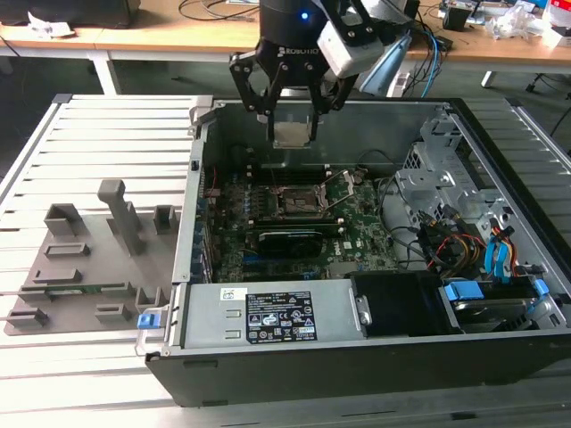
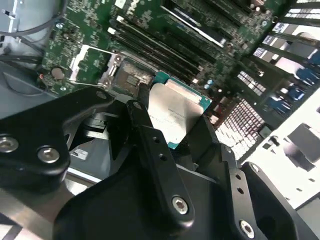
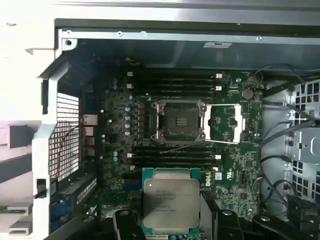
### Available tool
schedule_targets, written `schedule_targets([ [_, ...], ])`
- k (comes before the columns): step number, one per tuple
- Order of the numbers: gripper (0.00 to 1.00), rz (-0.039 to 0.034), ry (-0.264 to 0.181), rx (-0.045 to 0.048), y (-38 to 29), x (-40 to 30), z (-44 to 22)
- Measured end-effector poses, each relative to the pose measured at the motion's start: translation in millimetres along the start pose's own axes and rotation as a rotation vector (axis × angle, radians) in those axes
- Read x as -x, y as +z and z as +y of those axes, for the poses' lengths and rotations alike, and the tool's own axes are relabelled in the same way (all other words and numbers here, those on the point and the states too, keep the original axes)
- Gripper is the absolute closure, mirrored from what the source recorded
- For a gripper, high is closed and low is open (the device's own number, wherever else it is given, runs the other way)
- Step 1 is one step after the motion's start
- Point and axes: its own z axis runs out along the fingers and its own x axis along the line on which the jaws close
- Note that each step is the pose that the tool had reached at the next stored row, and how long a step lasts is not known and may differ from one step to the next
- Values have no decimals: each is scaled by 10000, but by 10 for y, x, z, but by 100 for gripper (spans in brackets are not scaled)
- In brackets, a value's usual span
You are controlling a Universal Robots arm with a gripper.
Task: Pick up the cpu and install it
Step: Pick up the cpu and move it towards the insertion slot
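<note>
Clamping the cpu [image 3: 171,202], tool [image 1: 293,127] above case [image 1: 357,361], socket [image 3: 180,121] open in first wrist view

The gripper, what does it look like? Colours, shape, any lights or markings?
The gripper is matt black, with jointed bar links fanning from a round black wrist. In the second wrist view its fingers are flat black bars with small holes and silver screw heads. A blue light glows on the wrist, and a silver-grey box is mounted beside it.
</note>
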Motion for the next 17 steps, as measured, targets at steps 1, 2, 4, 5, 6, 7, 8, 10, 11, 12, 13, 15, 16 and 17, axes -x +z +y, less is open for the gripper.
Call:
schedule_targets([
  [1, 45, 17, 1, -3, 19, 182, 34],
  [2, 45, 34, -3, -8, 37, 373, 72],
  [4, 45, 41, -1, -9, 47, 452, 88],
  [5, 45, 43, -2, -8, 51, 469, 92],
  [6, 45, 45, -2, -8, 62, 499, 99],
  [7, 45, 47, -1, -7, 75, 523, 103],
  [8, 45, 51, -1, -8, 91, 560, 108],
  [10, 45, 65, -1, -8, 135, 627, 118],
  [11, 45, 68, -1, -9, 156, 647, 122],
  [12, 45, 72, -1, -9, 173, 670, 125],
  [13, 45, 75, -2, -9, 183, 691, 128],
  [15, 45, 81, -2, -8, 197, 727, 132],
  [16, 45, 83, -1, -8, 208, 752, 135],
  [17, 45, 84, -1, -8, 217, 773, 137],
])
